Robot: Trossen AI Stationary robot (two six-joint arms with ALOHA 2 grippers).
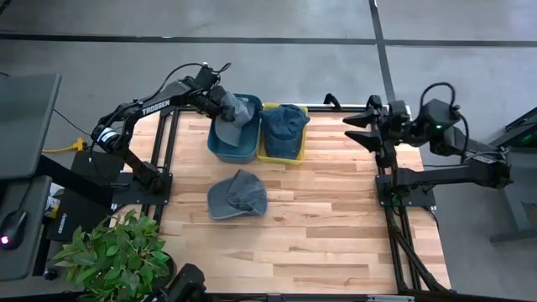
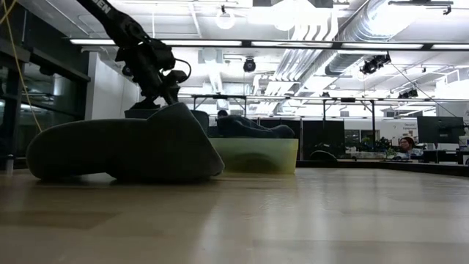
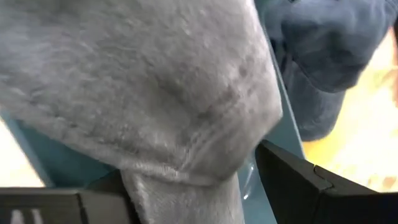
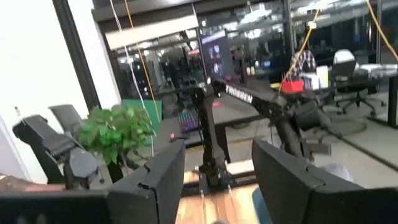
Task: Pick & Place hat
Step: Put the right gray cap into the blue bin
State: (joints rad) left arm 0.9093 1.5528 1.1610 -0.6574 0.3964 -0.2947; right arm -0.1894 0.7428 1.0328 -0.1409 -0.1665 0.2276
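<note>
Hat [image 3: 155, 81], soft grey fleece, in left hand [image 1: 228, 107].

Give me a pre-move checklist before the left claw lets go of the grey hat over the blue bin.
1. Left claw gripping grey hat: ok, cloth sits between its fingers in the wrist view.
2. Hat above the blue bin: ok.
3. Blue bin free of other hats: cannot tell, the held hat covers part of it.
4. Yellow bin already holds a blue hat: ok.
5. Second grey hat waiting on the table: ok.
6. Right claw part open and still moving, clear at the table's edge: ok.
</note>
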